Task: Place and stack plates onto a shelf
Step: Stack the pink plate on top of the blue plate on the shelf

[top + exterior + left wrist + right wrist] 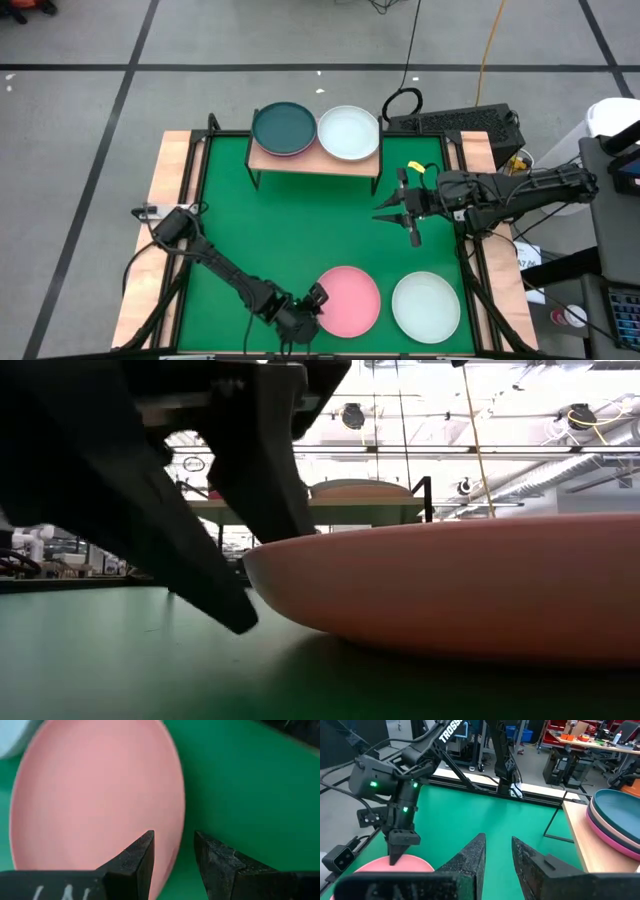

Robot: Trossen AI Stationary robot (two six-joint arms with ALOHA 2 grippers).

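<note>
Shelf (315, 164) holds teal-topped stack (284, 128), white plate (348, 132); left claw (316, 300) straddles pink plate (345, 300) rim (ungripped).

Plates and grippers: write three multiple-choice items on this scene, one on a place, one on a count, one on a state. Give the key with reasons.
1. Where is the left gripper?
A. Over the shelf
B. At the edge of the pink plate
C. Above the white plate on the table

2. How many plates lie on the green table top, off the shelf?
A. Two
B. Four
C. None

3. How are the right gripper's fingers?
A. Shut on a plate
B. Open, holding nothing
C. Hidden

Key: 1 B, its fingers straddle the pink plate's rim. 2 A, the pink plate and a white plate; the others sit on the shelf. 3 B, the right gripper hangs spread over bare table.
</note>
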